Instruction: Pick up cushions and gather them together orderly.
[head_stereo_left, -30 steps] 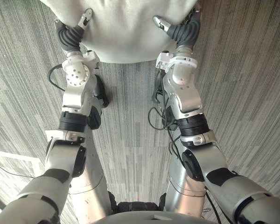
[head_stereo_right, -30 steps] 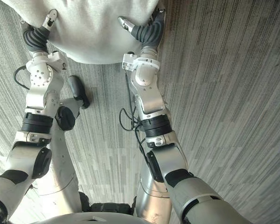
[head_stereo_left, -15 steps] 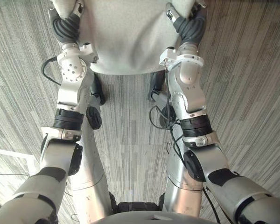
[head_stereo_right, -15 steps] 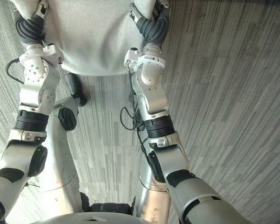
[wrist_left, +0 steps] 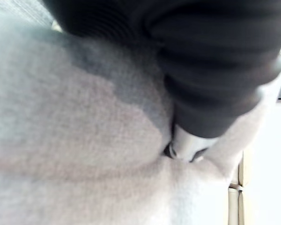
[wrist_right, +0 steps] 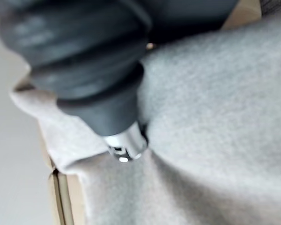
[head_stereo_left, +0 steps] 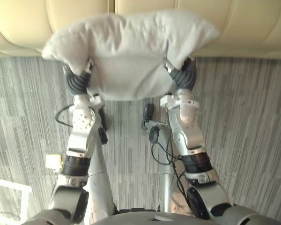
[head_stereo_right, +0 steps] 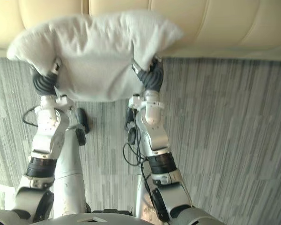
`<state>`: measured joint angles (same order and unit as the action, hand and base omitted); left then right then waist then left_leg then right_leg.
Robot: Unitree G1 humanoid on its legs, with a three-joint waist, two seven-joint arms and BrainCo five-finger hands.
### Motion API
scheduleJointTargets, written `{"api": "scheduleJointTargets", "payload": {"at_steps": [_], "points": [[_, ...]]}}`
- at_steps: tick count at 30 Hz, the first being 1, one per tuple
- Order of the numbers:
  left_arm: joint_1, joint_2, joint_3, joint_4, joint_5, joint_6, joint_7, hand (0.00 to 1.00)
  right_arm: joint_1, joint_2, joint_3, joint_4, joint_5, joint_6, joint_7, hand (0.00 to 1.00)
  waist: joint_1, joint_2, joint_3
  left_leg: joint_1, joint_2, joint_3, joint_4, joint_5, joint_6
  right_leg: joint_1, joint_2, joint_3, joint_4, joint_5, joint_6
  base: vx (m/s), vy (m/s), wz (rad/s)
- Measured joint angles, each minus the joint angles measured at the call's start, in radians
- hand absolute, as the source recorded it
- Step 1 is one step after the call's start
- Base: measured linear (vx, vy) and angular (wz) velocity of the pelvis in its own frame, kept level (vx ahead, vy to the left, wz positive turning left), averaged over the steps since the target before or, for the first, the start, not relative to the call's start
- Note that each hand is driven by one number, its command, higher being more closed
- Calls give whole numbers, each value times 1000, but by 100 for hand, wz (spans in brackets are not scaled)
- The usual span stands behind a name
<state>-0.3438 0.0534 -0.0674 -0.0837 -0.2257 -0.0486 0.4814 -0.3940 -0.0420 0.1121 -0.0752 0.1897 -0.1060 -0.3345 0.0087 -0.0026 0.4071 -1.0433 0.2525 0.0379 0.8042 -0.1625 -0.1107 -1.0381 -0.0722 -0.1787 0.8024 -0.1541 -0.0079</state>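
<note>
Two hands — left hand (head_stereo_left: 77, 80), right hand (head_stereo_left: 183, 76) — clamp thumbs into the grey cushion (head_stereo_left: 126, 51), upper centre, before the cream sofa (head_stereo_left: 253, 23).

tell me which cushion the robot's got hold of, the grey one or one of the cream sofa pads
The grey cushion: the left hand and right hand pinch its sides, holding it up before the cream sofa.

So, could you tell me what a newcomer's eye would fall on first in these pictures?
First comes the big pale grey cushion, carried off the floor between the left hand and the right hand, one under each lower side. Just beyond it a cream padded sofa runs across the top of the eye views. Grey streaked carpet spreads out below.
</note>
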Motion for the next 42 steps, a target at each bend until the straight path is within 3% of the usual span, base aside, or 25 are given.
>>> {"api": "scheduleJointTargets", "payload": {"at_steps": [3, 4, 9, 14, 19, 23, 24, 26, 30, 31, 33, 34, 35, 37, 38, 39, 40, 41, 42], "points": [[105, -7, -41, -11, 0, 5, -35, 100, 148, 7, -1, -32, 2, 0, 30, 100, 4, -3, -4, 157, -14, 2, -31, -22, -3, 158, -10, -5, -29, -31, 9, 100, -2, 21], [195, -7, -62, -27, 4, 7, -61, 100, 257, 27, 3, -37, 5, 0, 61, 100, 7, -11, -39, 260, -23, 7, -65, -41, -1, 262, -16, -9, -59, -57, 18, 85, 15, 19], [404, -21, -72, -59, -8, 8, -123, 100, 468, 42, 40, -54, 100, 1, 135, 100, 23, -20, -133, 563, -32, 47, -206, -46, 2, 560, -11, -14, -213, -52, 34, 179, 36, 4], [551, -43, -66, -106, -18, 7, -188, 100, 571, 45, 45, -107, 118, 1, 192, 100, 27, -26, -277, 789, -39, 113, -373, -31, 5, 784, 11, 6, -435, 21, 50, 195, 65, -18], [585, -58, -66, -98, -18, 8, -246, 100, 581, 52, 0, -94, 114, 2, 226, 100, 20, -29, -316, 893, -56, 149, -443, -30, 12, 905, 25, 47, -593, 93, 62, 123, 70, -18], [592, -60, -71, -56, -13, 14, -267, 100, 577, 63, -22, -8, 96, 3, 241, 100, 15, -29, -319, 920, -82, 152, -437, -62, 42, 912, 2, 65, -561, 100, 62, 13, 117, -13], [592, -62, -71, -42, -13, 21, -267, 100, 576, 62, -28, 15, 88, 4, 243, 100, 15, -27, -317, 926, -84, 152, -433, -73, 50, 886, -4, 70, -498, 99, 63, -59, 114, -7], [592, -52, -70, -16, -13, 28, -267, 100, 576, 63, -32, 45, 79, 7, 243, 100, 2, -36, -291, 949, -106, 151, -403, -102, 64, 773, -39, 100, -219, 109, 49, -110, 169, 6], [591, -31, -49, -20, -13, 32, -264, 100, 546, 62, -13, 77, 79, 7, 245, 100, -4, -32, -266, 958, -117, 151, -406, -112, 99, 709, -63, 108, -136, 150, 29, -61, 74, -7], [587, -28, -38, -20, -13, 32, -261, 100, 523, 66, -11, 97, 80, 8, 248, 100, -4, -38, -262, 956, -114, 151, -405, -112, 104, 693, -61, 105, -138, 80, 28, 52, -4, -23], [573, -24, -38, -20, -14, 32, -255, 100, 507, 64, -13, 97, 85, 12, 247, 100, -6, -36, -255, 954, -102, 151, -405, -122, 100, 683, -39, 107, -249, 47, 47, 79, -79, -9], [560, -18, -37, -20, -15, 30, -254, 100, 491, 62, -14, 97, 92, 12, 247, 100, -10, -39, -255, 951, -99, 152, -413, -126, 94, 684, -24, 113, -414, 69, 59, 183, -144, 5], [543, -6, -35, -19, -15, 25, -254, 100, 467, 60, -14, 96, 97, 12, 247, 100, -22, -63, -251, 960, -115, 149, -428, -134, 79, 683, -29, 131, -591, 135, 72, 196, -145, 10], [527, 4, -38, -15, -15, 24, -255, 100, 451, 49, -17, 96, 98, 12, 246, 100, -38, -85, -256, 963, -132, 126, -419, -158, 40, 663, -37, 148, -603, 201, 72, 297, -261, 32], [523, -2, -51, -6, -15, 25, -255, 100, 449, 27, -14, 94, 100, 12, 246, 100, -52, -60, -247, 996, -122, 76, -432, -181, 18, 658, -16, 129, -535, 241, 53, 465, -338, 22], [535, -20, -58, -5, -15, 24, -256, 100, 451, 3, -6, 93, 105, 12, 248, 100, -44, -12, -259, 1027, -82, 57, -474, -183, 15, 653, 26, 103, -490, 183, 33, 453, -263, 4], [541, -31, -58, -5, -16, 24, -256, 100, 454, -4, -1, 92, 118, 14, 249, 100, -42, 8, -270, 1034, -66, 53, -477, -171, 6, 653, 44, 91, -482, 159, 21, 438, -179, -10], [541, -54, -56, -6, -18, 22, -256, 100, 453, -13, -1, 90, 129, 15, 248, 100, -50, 28, -283, 996, -34, 12, -390, -146, -3, 657, 75, 64, -471, 123, -2, 459, -195, 7], [544, -66, -54, -5, -29, 22, -257, 100, 458, -18, -1, 79, 130, 15, 248, 100, -54, 31, -284, 946, -13, -4, -271, -114, -9, 676, 86, 48, -464, 112, -18, 567, -233, 16]]}}
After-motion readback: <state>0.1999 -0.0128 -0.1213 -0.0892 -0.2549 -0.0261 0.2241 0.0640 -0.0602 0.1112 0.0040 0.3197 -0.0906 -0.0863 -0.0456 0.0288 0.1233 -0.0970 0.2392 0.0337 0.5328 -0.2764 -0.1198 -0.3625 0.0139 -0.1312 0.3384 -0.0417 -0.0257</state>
